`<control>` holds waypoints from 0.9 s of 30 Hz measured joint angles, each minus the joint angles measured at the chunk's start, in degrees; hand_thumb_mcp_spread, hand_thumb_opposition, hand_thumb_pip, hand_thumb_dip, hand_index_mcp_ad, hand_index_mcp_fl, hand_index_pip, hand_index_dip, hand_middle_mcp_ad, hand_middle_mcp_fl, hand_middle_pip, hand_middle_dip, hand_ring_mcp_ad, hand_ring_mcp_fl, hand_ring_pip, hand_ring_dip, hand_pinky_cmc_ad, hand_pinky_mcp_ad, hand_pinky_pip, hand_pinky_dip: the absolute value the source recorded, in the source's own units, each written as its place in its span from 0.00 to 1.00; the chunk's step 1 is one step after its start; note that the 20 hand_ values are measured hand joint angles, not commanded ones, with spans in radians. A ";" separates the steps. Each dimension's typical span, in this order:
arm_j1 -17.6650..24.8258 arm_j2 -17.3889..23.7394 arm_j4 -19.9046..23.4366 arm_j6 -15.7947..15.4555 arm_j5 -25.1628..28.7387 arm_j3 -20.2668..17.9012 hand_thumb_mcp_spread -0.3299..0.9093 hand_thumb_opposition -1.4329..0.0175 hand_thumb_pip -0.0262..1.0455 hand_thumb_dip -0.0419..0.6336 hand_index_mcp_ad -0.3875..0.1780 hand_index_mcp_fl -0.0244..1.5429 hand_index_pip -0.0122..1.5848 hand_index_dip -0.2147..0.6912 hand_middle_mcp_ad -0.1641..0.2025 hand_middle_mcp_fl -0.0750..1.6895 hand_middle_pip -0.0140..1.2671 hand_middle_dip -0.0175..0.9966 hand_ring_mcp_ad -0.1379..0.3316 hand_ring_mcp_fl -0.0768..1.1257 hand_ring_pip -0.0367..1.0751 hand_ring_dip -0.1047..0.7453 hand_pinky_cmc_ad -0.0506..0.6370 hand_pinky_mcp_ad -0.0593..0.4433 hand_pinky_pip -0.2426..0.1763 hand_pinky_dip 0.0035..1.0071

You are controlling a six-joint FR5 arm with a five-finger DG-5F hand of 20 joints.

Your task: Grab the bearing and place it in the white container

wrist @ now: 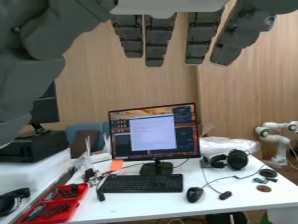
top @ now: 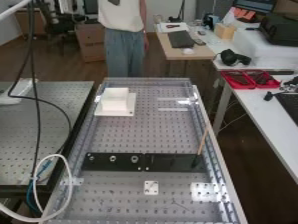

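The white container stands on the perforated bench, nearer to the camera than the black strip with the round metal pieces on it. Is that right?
Not quite. The high view shows the white container farther from the camera than the black strip, not nearer. It does stand on the perforated bench, and the strip does have round metal pieces on it.

Rnd metal bearings (top: 135, 159) on blk strip (top: 174, 162), boxy wht container (top: 115, 101) farther off
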 joint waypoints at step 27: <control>0.33 -0.10 4.43 3.58 2.73 -6.56 0.39 0.54 0.39 0.07 0.67 0.03 0.06 0.36 0.51 0.06 0.12 0.17 0.65 0.09 0.12 0.19 0.48 0.48 0.44 0.18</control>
